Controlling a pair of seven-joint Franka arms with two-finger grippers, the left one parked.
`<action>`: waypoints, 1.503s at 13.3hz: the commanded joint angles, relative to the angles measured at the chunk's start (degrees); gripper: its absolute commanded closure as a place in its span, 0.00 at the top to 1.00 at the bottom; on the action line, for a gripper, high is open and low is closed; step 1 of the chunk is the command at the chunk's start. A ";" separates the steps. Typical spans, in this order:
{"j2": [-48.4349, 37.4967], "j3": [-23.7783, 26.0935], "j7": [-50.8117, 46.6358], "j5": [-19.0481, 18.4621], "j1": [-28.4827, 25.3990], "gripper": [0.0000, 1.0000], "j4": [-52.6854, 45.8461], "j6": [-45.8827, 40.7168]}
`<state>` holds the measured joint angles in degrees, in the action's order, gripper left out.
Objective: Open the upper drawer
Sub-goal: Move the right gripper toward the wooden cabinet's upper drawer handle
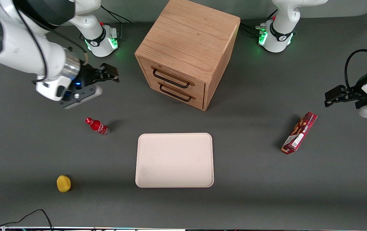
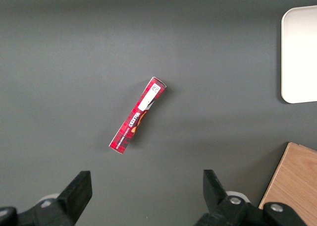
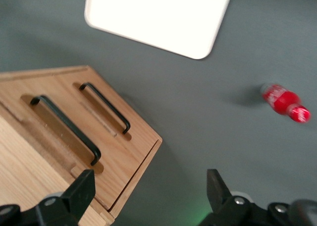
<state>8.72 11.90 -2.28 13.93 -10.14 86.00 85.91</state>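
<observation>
Meanwhile, open tool (image 1: 108, 74) hovers beside shut upper drawer (image 1: 173, 78) — labels unreadable.

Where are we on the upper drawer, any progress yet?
Nothing is done yet: the upper drawer sits flush with the cabinet, as does the lower drawer. In hand: the gripper hangs in the air beside the cabinet, toward the working arm's end, jaws open and empty, clear of the handle. Left: reach the handle, grip it and pull.
</observation>
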 commanded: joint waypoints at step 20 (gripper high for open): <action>15.37 2.51 22.93 4.88 -9.37 1.00 -5.24 9.96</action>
<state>23.83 14.77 17.91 18.14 -18.72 78.82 93.15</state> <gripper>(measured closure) 0.000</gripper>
